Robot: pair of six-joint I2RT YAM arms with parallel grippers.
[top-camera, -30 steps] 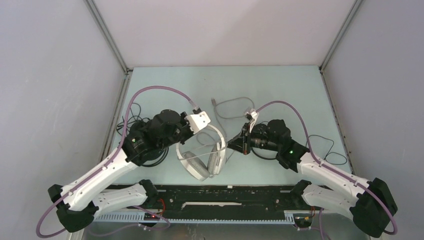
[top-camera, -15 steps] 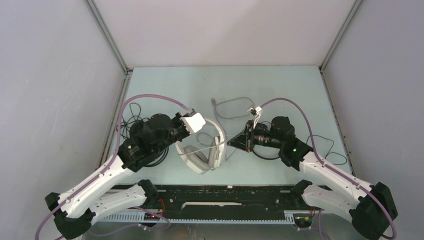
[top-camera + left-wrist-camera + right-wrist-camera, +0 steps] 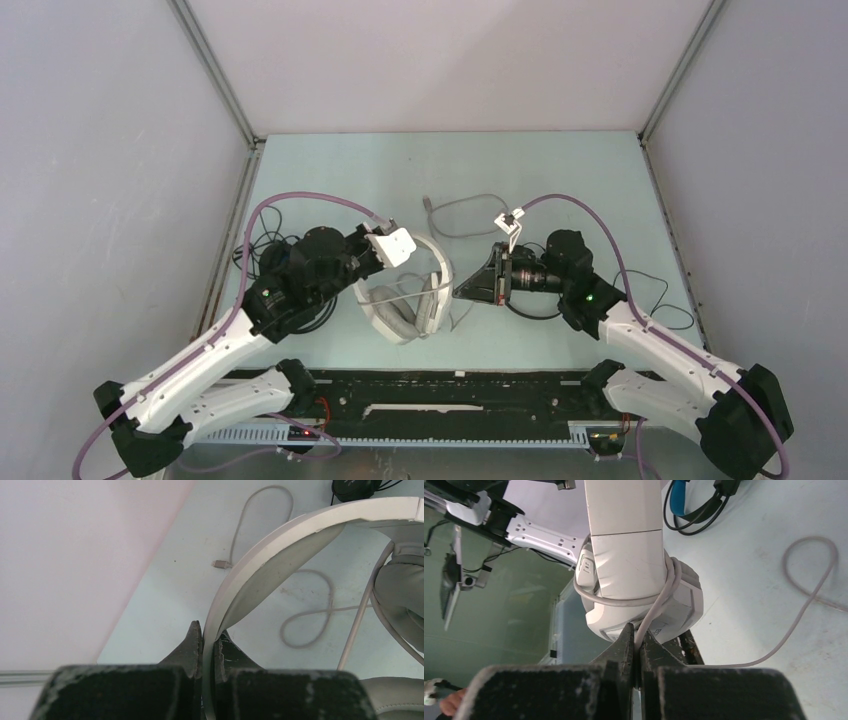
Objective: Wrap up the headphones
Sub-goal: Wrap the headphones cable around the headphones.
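**White-grey headphones** (image 3: 405, 300): placed near the centre of the bench (image 3: 560, 170), between the two arms, and held at the headband (image 3: 280, 545).

**Grey cable** (image 3: 624, 602): looped round the earcup (image 3: 684, 595) at the foot of the band. The remainder is trailed in loose curls over the bench, with the plug (image 3: 221, 564) lying free towards the far side.

**Left gripper** (image 3: 206, 635): jaws closed narrowly on the edge of the headband.

**Right gripper** (image 3: 638, 642): jaws pinched on the grey cable just below the earcup.

**Black headphones with blue lining** (image 3: 680, 490): laid on the bench beside the left arm and partly hidden.

**Thin black cable** (image 3: 655, 295): seen coiled by the right arm. Its headset cannot be made out.
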